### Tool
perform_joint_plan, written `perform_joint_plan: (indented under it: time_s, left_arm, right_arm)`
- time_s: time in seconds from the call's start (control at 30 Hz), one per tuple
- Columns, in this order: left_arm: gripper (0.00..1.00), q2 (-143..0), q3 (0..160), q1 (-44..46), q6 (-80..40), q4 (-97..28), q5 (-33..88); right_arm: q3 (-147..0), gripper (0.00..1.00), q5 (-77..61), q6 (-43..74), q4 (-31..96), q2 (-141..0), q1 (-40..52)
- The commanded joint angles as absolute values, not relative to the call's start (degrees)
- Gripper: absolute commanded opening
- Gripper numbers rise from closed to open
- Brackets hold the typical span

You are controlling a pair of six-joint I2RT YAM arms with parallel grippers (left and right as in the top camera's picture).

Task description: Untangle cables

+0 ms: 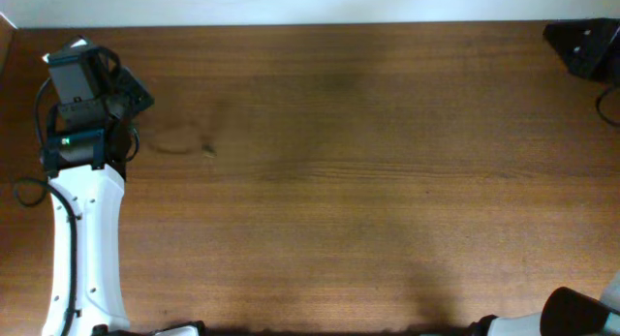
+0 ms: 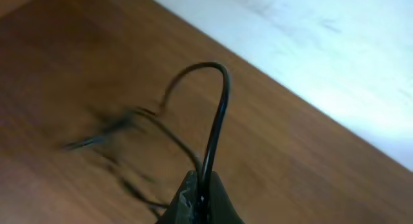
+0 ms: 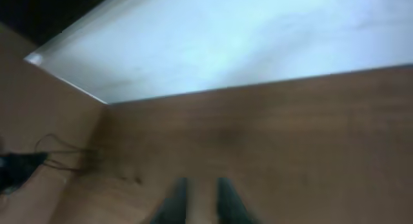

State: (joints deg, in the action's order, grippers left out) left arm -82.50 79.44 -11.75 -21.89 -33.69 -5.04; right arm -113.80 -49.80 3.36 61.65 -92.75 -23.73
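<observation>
Left hand (image 2: 201, 188): jaws closed tight on one cord of the cables (image 2: 218, 114). The cord leaves the fingertips, rises in a steep arch and bends back down toward the counter (image 1: 368, 181). The other strands hang in the air just beyond the arch, on its left in the left wrist view. They are too blurred for us to tell how they cross or where the plugs sit.

Overhead, the left arm (image 1: 92, 239) runs up the left edge of the counter, its dark wrist at the far left corner. The bundle is barely readable there beside the wrist.

Right hand (image 3: 200, 199): we see two dark fingers slightly apart, wood showing between them, nothing gripped. It is high over the counter and well apart from the cables. In its own view they are a thin dark scribble at far left, near the corner where the counter meets the pale wall (image 3: 245, 37).

The base of the right arm (image 1: 581, 315) shows overhead, at the near right corner. The dark object (image 1: 584, 45) at the far right corner is the right hand.
</observation>
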Motion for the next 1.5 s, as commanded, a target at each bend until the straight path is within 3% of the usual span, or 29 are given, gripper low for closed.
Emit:
perform_joint_plan:
  time_s: [0.0,0.07,0.17,0.23,0.37,0.4,0.5,0.77,0.9,1.27,1.4,1.47]
  left_arm:
    - [0.00,-81.62,79.70,-11.40,-7.86,-28.84,28.21]
    - [0.03,-81.62,79.70,-11.40,-2.68,-26.24,42.50]
    - [0.07,-81.62,79.70,-11.40,-1.67,-20.97,59.83]
    - [0.02,-81.58,79.72,-11.40,-1.74,-16.49,67.79]
    - [0.00,-81.56,79.72,-11.42,-8.08,-8.23,72.73]
    - [0.00,-81.56,79.72,-11.40,-9.63,-6.74,72.73]
    - [0.00,-81.56,79.72,-11.40,-14.02,-2.79,72.71]
    - [0.00,-81.56,79.72,-11.40,-20.25,1.48,72.73]
    - [0.00,-81.56,79.72,-11.40,-24.45,1.96,72.69]
    - [0.00,-81.56,79.72,-11.40,-29.32,4.01,72.73]
    - [0.00,-81.56,79.72,-11.40,-29.30,4.01,73.36]
    - [0.00,-81.58,79.72,-11.40,-29.30,4.01,73.36]
  right_arm:
    - [-115.04,0.35,-44.25,3.88,64.07,-91.22,-21.82]
    - [-115.02,0.52,-44.36,3.90,65.30,-91.22,-20.56]
    - [-115.02,0.61,-44.42,3.92,67.37,-91.24,-17.78]
    - [-115.02,0.67,-45.98,3.90,68.47,-91.33,-15.62]
    - [-114.43,0.81,-48.49,3.90,69.56,-92.01,-9.67]
    - [-114.43,0.91,-48.47,3.90,70.32,-92.38,-8.27]
    - [-114.43,0.99,-48.38,3.88,72.34,-94.28,-3.11]
    - [-114.43,0.99,-44.69,3.73,71.29,-100.18,10.00]
    - [-114.41,1.00,-37.06,-10.22,69.69,-101.89,17.43]
    - [-114.43,0.98,-13.37,-3.55,51.37,-102.61,31.09]
    - [-114.45,0.83,-13.21,-3.60,42.35,-102.48,31.11]
    - [-114.45,0.82,-13.21,-3.60,39.35,-102.26,31.11]
